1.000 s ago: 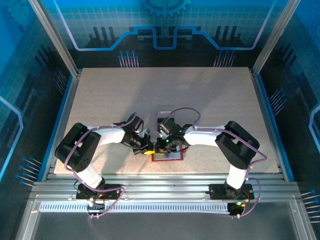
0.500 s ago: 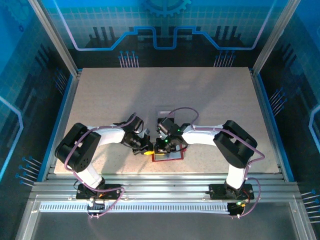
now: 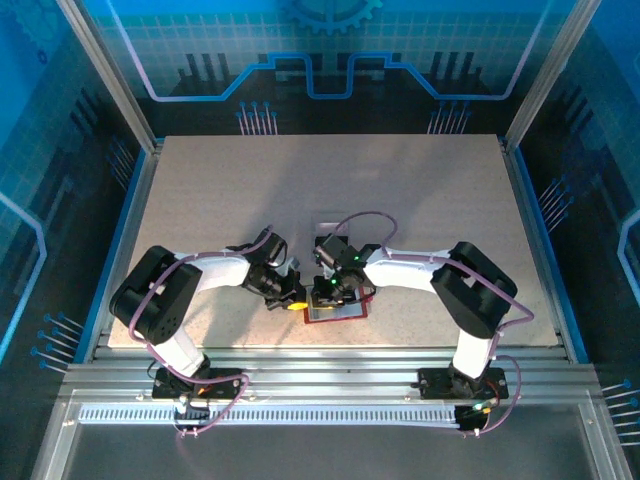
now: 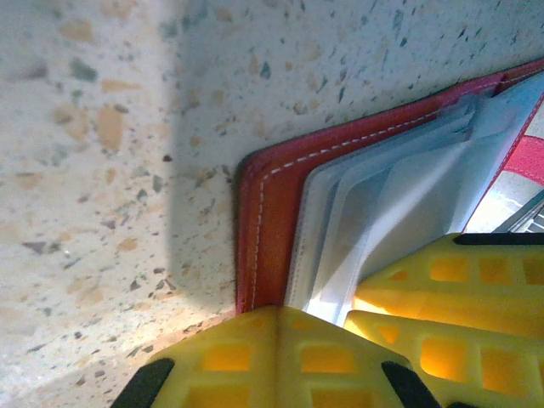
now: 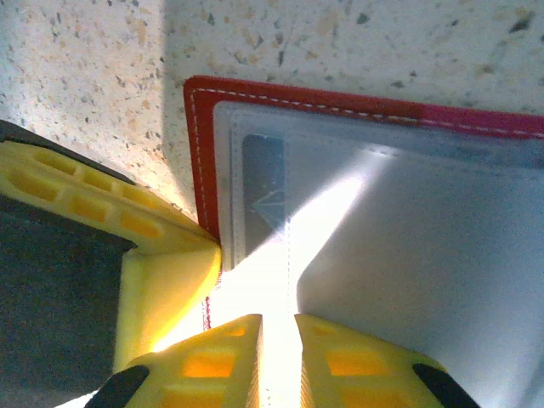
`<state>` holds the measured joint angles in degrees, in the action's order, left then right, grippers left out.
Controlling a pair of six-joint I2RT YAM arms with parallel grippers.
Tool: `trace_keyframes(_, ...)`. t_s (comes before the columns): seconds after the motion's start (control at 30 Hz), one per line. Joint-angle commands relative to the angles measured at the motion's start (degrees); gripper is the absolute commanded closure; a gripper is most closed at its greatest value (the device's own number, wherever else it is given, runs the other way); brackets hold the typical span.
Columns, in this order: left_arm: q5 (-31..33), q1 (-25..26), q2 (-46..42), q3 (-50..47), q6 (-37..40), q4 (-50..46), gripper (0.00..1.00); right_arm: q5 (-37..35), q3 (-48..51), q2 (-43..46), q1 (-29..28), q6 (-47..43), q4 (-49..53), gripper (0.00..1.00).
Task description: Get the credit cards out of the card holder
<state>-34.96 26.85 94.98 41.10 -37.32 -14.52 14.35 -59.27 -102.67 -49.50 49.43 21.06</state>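
The right gripper (image 5: 276,340) is hanging over the open holder (image 5: 357,106), its fingers (image 5: 217,361) parted by a narrow slit. I can make out nothing between them, and the tips are hovering at the lip of the clear pocket (image 5: 408,255). Just beside them the left gripper (image 4: 340,327) is clenched on itself, its tips bearing on the holder's red edge and, as I judge it, pinning it to the table (image 4: 102,127). A greyish card (image 5: 263,183) is showing through the pocket, sitting fully inside near the holder's corner; glare is hiding whether more cards are lying behind it. The holder itself is lying spread flat near the table's front edge, between the two arms. The step in hand seems to be getting a first hold on that card. Doing it well is calling for one right finger sliding under the pocket's lip and the other riding on top, so that the pinch is landing on the card rather than on the plastic sheet alone. The pull should be running along the pocket's opening, slowly, with the left tips pressing down throughout. If the pinning is slipping, the whole holder is likely to be dragged along with the card.
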Motion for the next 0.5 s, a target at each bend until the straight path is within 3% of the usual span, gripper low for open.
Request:
trace_keyframes(0.0,0.76,0.44,-0.15,0.21,1.11,-2.69,0.98,-2.23,-0.76,1.69,-0.66,-0.87,3.74,0.83)
trace_keyframes(0.27,0.27,0.48,-0.45,1.63,0.31,-2.55,0.97,-5.73,-1.4,2.37,-0.6,-1.8,7.76,0.83)
trace_keyframes(0.47,-3.38,0.57,-2.16,2.1,-4.54,2.96,0.96,-4.99,-0.9,2.75,-0.66,-1.42,6.54,0.84)
